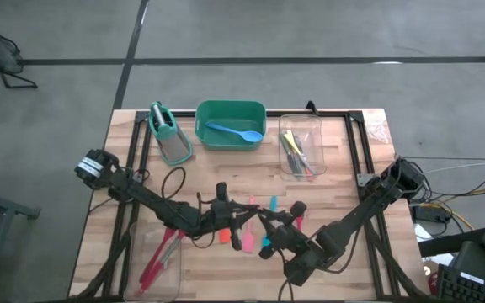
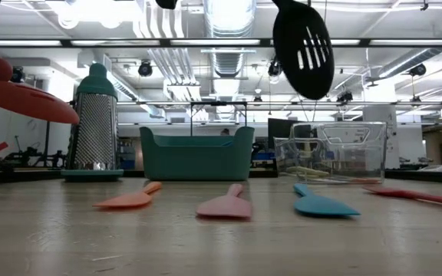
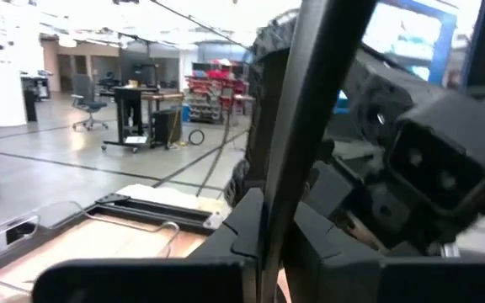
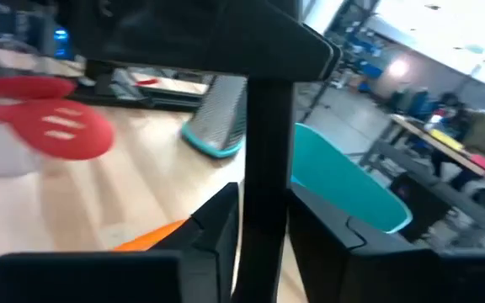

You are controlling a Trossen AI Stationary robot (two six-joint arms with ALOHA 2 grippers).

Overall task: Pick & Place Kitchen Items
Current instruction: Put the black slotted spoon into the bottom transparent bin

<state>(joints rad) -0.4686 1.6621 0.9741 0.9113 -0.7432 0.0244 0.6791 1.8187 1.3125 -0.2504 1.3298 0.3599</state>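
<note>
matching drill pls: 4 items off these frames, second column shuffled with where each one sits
Items:
1. blue plastic spoon
2. metal box grater with teal handle
3. black slotted spatula
4. pink silicone spatula

Places:
A. lying flat on the wooden table
B. standing on the table beside the tub
C. inside the green plastic tub
D. up in the air above the table

Pairs: 1-C, 2-B, 3-D, 4-A

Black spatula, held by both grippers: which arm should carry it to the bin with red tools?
Left, probably. Both hold the spatula, but the bin lies front left, beside the left gripper; the right gripper would reach across.
</note>
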